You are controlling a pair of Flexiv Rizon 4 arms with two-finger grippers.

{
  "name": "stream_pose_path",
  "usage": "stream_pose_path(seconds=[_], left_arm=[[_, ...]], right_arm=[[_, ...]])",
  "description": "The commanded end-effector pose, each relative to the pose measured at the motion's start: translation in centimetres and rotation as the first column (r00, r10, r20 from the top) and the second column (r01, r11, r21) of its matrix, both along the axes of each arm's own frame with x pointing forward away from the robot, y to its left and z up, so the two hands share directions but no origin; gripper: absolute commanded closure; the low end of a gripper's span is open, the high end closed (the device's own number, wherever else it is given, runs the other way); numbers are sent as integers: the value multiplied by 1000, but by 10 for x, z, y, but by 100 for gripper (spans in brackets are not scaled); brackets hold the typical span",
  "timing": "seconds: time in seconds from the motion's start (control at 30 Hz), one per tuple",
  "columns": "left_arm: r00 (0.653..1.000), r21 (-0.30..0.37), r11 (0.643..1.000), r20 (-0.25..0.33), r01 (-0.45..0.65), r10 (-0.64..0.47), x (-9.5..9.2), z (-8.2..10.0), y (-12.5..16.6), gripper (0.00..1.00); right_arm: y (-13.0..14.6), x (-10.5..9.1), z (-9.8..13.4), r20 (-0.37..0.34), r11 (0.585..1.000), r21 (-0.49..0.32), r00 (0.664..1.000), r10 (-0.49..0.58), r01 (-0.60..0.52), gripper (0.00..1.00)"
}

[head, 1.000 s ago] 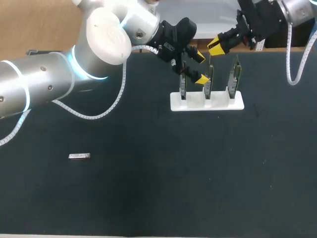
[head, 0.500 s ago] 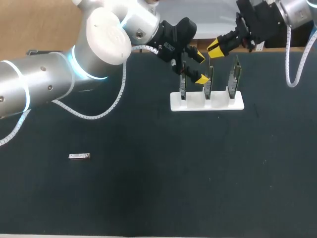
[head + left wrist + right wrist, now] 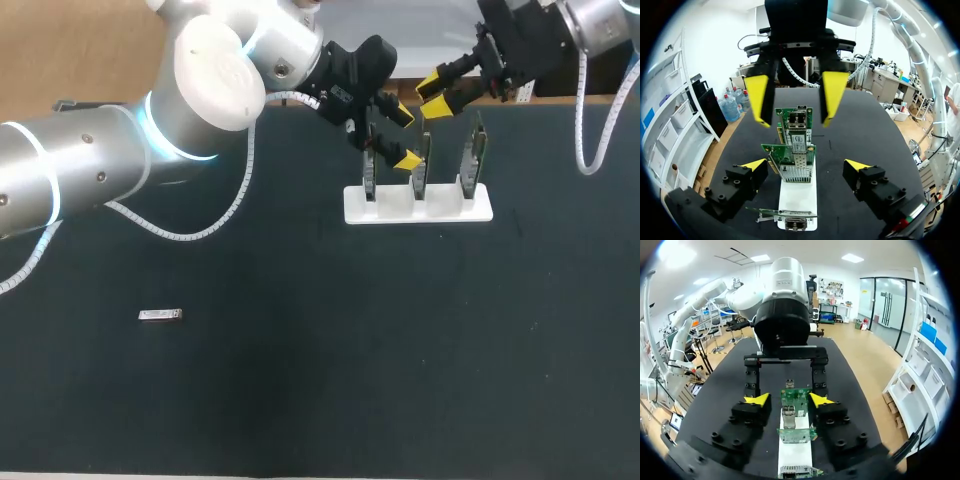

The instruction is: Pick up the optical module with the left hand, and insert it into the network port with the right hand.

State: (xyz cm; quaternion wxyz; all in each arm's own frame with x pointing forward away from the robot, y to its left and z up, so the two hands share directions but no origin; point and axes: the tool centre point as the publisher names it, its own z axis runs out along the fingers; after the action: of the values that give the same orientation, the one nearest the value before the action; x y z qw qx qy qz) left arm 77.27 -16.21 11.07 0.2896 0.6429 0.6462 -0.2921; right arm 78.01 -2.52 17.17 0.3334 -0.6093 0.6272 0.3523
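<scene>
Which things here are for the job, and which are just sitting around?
For the job:
optical module, lying flat, far from both arms
green port cards
left tool, open
right tool, open

Just sitting there:
white stand, holding the cards upright
black table

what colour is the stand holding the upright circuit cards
White. The stand shows best in the head view.

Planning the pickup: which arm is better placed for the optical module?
Left: the optical module lies on its side; left end effector and right end effector are open at the rack.
</scene>
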Motion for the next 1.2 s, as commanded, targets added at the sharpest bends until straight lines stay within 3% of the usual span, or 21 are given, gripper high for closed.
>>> stream_pose_path(seconds=[0.03, 0.1, 0.13, 0.17, 0.2, 0.27, 0.3, 0.33, 0.63, 1.2], left_arm=[[1000, 4, 1000, -1, -1, 1, 1, 0, -1, 0], [1000, 4, 1000, -1, -1, 1, 1, 0, -1, 0], [1000, 4, 1000, -1, -1, 1, 1, 0, -1, 0], [1000, 4, 1000, -1, -1, 1, 1, 0, -1, 0], [1000, 4, 1000, -1, -1, 1, 1, 0, -1, 0], [1000, 4, 1000, -1, -1, 1, 1, 0, -1, 0], [1000, 4, 1000, -1, -1, 1, 1, 0, -1, 0], [1000, 4, 1000, -1, -1, 1, 1, 0, -1, 0], [1000, 4, 1000, -1, -1, 1, 1, 0, -1, 0], [1000, 4, 1000, -1, -1, 1, 1, 0, -1, 0]], right_arm=[[-5, -1, 2, -2, 999, 33, 1000, -3, 3, 0], [-6, -1, 3, -8, 999, 49, 1000, -4, 5, 0], [-6, -1, 4, -10, 998, 59, 1000, -5, 6, 7], [-6, 0, 4, -14, 998, 66, 1000, -5, 6, 22], [-7, 0, 5, -14, 997, 72, 1000, -6, 7, 51], [-7, 0, 8, -13, 996, 85, 1000, -4, 5, 75], [-7, 0, 9, -10, 996, 90, 1000, -4, 4, 83], [-7, 1, 11, -5, 996, 94, 1000, -3, 3, 100], [-7, 3, 24, 32, 994, 109, 999, 4, -8, 100], [-2, 8, 16, 10, 996, 87, 1000, 28, -29, 100]])
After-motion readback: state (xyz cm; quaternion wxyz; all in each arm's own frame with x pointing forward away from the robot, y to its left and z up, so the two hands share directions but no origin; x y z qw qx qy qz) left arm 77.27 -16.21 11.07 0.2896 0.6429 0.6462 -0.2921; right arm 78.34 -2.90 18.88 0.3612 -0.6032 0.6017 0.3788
